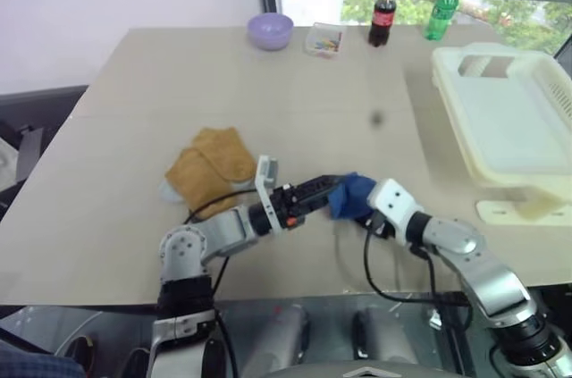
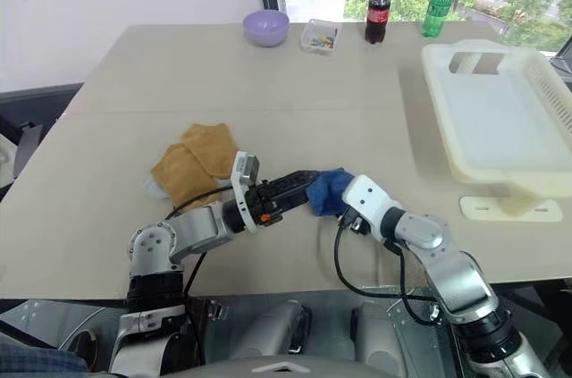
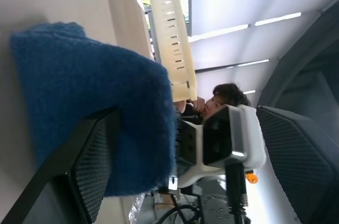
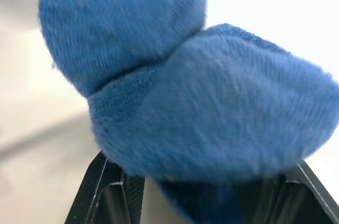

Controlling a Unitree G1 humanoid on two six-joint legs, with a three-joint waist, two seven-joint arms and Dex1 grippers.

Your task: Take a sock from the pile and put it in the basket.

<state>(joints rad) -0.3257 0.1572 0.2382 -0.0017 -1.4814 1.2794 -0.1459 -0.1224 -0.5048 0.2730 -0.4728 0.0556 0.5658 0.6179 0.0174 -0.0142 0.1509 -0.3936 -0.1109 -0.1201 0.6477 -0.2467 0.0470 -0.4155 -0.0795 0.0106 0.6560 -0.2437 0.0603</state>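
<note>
The pile (image 1: pixel 211 168) of mustard-tan socks lies on the table to the left of both grippers. A royal-blue sock (image 1: pixel 350 194) is bunched just above the table near the front edge, with my right gripper (image 1: pixel 359 206) part open around it. In the right wrist view the sock (image 4: pixel 185 102) bulges out over both fingers (image 4: pixel 111 197). My left gripper (image 1: pixel 323 189) points at the sock from the left and stands open. One of its fingers (image 3: pixel 87 181) lies against the blue sock (image 3: pixel 90 86). The cream-white slotted basket (image 1: pixel 451 74) stands at the table's right side, apart from both grippers.
Along the far edge stand a lilac bowl (image 1: pixel 270 30), a small clear box (image 1: pixel 323 40), a cola bottle (image 1: pixel 382 13) and a green bottle (image 1: pixel 442 8). A cream flat piece (image 1: pixel 523 210) sticks out under the basket's near side. A person (image 3: pixel 222 97) is beyond the basket.
</note>
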